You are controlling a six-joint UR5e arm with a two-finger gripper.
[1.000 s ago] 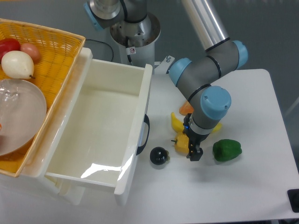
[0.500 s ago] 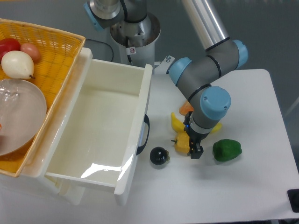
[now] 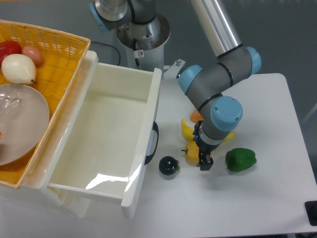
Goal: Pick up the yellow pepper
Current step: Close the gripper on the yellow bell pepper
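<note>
White table (image 3: 257,198) bears the yellow pepper (image 3: 191,152), against which the end effector (image 3: 202,159) sits, grip unclear.

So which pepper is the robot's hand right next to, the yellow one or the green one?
The yellow pepper. The hand sits right against it, just left of the fingers. The green pepper lies apart on the other side, with bare table between.

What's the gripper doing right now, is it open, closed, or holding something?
Gripper: down at the yellow pepper on the table, right beside it; whether it is open or closed on it cannot be told from this view.
</note>
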